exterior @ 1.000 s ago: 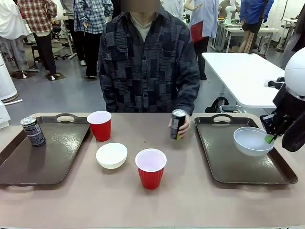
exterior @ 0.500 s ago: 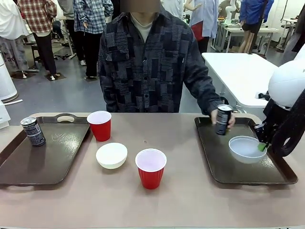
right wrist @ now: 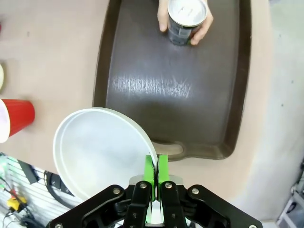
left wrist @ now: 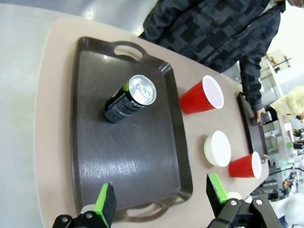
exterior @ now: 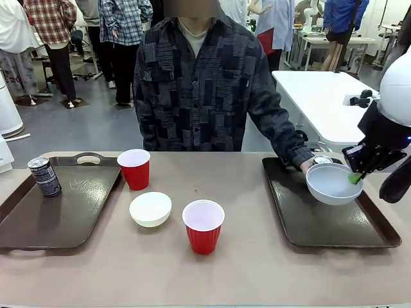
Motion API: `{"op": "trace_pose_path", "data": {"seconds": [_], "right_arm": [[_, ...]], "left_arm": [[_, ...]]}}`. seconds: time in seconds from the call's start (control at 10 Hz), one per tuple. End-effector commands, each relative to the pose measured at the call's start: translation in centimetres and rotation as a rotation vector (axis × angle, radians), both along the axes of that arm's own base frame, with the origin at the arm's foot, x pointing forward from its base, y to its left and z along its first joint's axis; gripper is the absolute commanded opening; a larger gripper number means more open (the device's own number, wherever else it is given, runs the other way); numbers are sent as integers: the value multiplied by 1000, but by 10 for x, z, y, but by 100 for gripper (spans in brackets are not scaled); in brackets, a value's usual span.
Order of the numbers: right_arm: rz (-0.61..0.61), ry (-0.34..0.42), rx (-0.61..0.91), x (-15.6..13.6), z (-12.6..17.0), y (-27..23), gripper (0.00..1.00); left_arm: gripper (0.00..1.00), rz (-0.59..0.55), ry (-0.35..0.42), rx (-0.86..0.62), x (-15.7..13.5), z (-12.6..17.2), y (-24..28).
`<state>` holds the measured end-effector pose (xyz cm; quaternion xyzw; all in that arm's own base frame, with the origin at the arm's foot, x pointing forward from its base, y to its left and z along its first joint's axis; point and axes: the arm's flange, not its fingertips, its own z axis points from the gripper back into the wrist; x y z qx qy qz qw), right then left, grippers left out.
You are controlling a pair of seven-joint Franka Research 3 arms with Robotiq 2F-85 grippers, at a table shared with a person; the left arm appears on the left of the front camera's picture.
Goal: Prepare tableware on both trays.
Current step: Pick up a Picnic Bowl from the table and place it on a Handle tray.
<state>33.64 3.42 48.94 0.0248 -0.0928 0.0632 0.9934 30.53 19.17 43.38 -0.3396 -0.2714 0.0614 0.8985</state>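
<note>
My right gripper (exterior: 355,178) stays clamped on the rim of a white bowl (exterior: 332,184), which now sits higher over the right tray (exterior: 289,221) than half a second ago. The person's hand (right wrist: 164,19) has brought the second can (right wrist: 186,19) from mid-table onto that tray's far end. My left gripper (left wrist: 160,194) hangs spread wide above the left tray (left wrist: 118,161). The first can (left wrist: 128,99) stands there, its white print starting "PE", the rest unreadable. Both red cups (exterior: 135,169) (exterior: 203,226) and the other bowl (exterior: 150,208) remain on the tabletop.

The right arm (exterior: 399,90) is white and rounded, its black hand (exterior: 354,178) tipped with green pads (right wrist: 149,168).
</note>
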Motion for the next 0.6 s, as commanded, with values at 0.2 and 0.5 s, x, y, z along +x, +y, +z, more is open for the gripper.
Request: {"op": "trace_pose_path", "data": {"seconds": [0.2, 0.5], "right_arm": [[-6, 43, 28, -32, -60, -10, 4], [12, -1, 5, 1, -80, -5, 4]], "left_arm": [[100, -5, -12, -12, -1, -1, 2], [100, -5, -12, -12, -1, -1, 2]]}}
